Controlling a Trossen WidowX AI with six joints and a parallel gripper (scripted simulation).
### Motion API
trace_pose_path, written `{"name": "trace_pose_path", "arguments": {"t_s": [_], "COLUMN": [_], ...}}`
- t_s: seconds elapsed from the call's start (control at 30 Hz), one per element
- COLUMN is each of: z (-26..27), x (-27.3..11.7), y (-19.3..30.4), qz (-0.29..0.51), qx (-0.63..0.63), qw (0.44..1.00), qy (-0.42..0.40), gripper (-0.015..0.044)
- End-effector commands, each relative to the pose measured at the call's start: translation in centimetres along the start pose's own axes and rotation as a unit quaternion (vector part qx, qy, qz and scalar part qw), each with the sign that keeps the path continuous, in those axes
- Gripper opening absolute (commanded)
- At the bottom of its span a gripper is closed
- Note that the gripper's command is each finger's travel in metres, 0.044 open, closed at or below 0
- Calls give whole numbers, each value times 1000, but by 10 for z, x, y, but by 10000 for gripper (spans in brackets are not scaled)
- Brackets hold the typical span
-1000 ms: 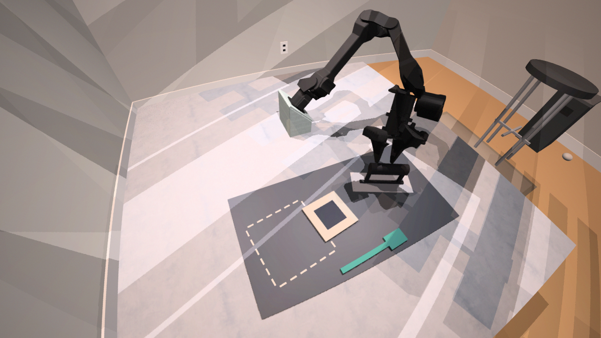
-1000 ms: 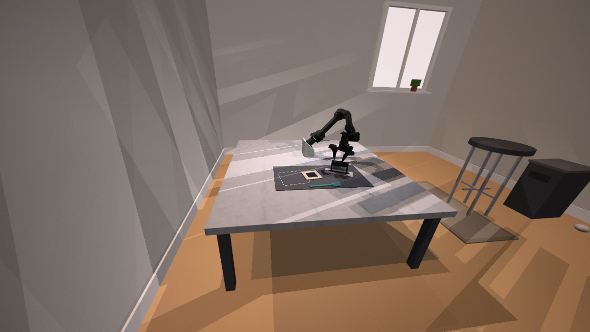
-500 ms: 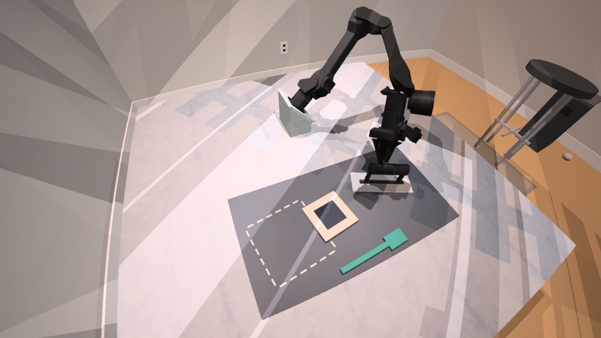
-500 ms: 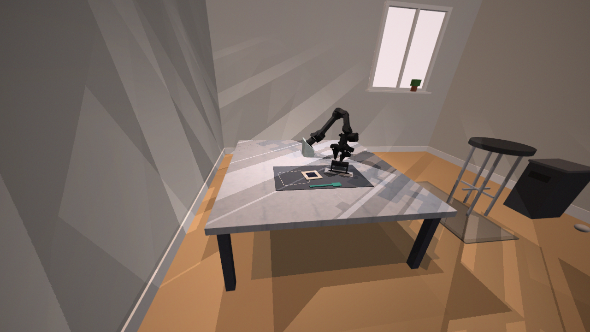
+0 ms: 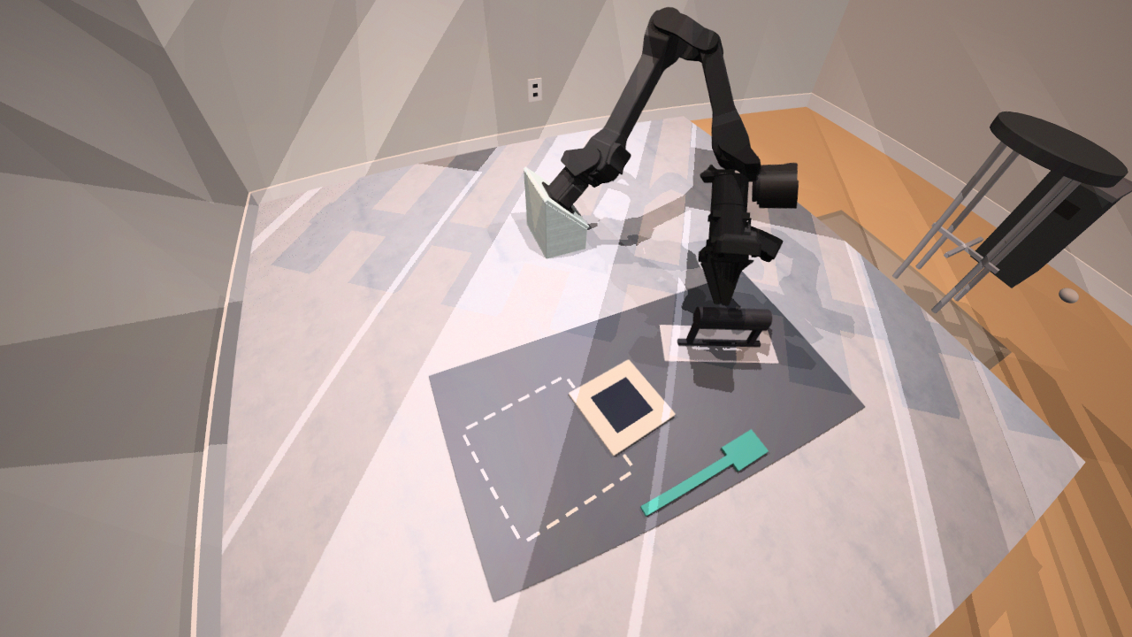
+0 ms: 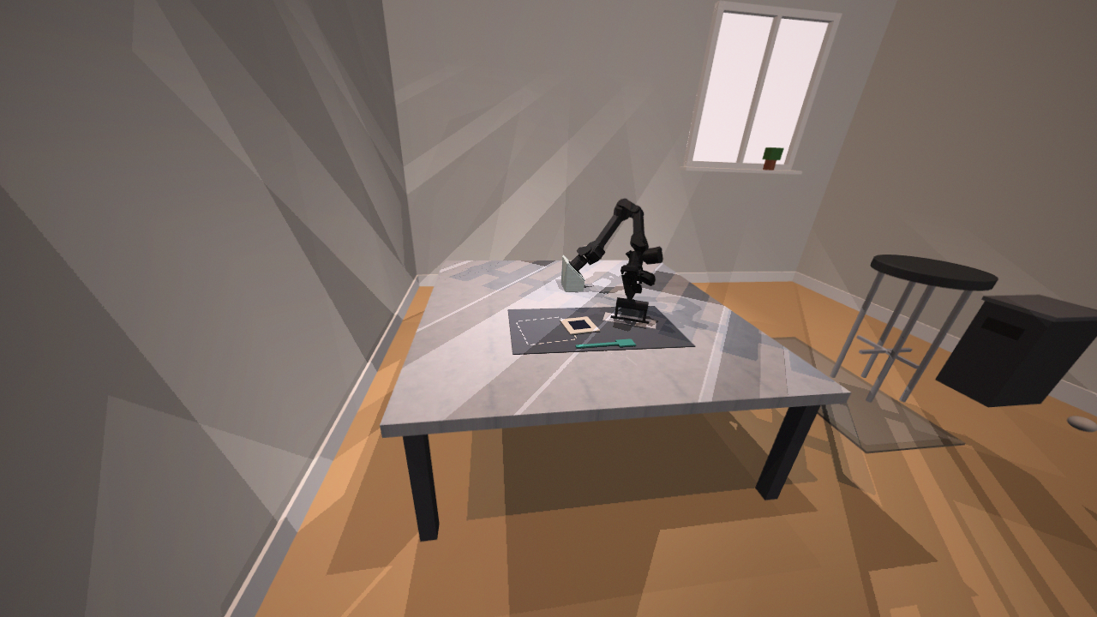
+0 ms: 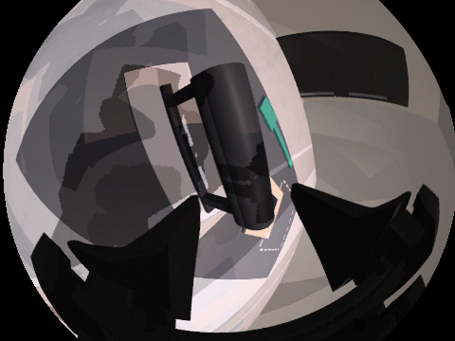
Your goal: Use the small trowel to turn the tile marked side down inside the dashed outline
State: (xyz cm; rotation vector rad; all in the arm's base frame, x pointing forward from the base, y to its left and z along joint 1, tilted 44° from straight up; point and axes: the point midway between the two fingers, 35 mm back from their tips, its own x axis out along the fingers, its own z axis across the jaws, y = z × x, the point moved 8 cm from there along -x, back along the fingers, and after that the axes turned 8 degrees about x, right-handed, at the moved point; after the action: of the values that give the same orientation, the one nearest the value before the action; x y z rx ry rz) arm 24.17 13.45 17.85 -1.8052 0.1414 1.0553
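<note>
The trowel has a thick black handle (image 5: 731, 318) (image 6: 632, 305) (image 7: 232, 118) on two posts over a thin, pale, shiny blade (image 5: 676, 353) (image 7: 147, 109), lying flat on the dark mat (image 5: 712, 411). My gripper (image 5: 722, 302) (image 6: 630, 297) (image 7: 246, 195) is open and points down just above the handle; whether a fingertip touches it is not clear. The cream tile (image 5: 621, 403) (image 6: 578, 325) (image 7: 263, 231) lies flat, dark square up, across the right side of the dashed outline (image 5: 551, 525). In the wrist view the handle hides part of the tile.
A green flat tool (image 5: 745, 449) (image 6: 625, 343) (image 7: 266, 114) with a long shaft lies near the mat's front edge. A pale green angled block (image 5: 554, 226) (image 6: 572, 276) stands at the arm's base. A stool (image 5: 1056, 146) (image 6: 932, 272) stands beyond the table's right side.
</note>
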Motion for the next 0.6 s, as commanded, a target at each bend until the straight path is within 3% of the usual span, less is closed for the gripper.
{"name": "trace_pose_path", "arguments": {"t_s": [0.0,0.57], "z": [3,4], "x": [-3,9], "y": [4,5], "qz": [-16,-25], "qx": [-55,-90], "qw": [998,995], "qy": [17,28], "gripper": [300,300]}}
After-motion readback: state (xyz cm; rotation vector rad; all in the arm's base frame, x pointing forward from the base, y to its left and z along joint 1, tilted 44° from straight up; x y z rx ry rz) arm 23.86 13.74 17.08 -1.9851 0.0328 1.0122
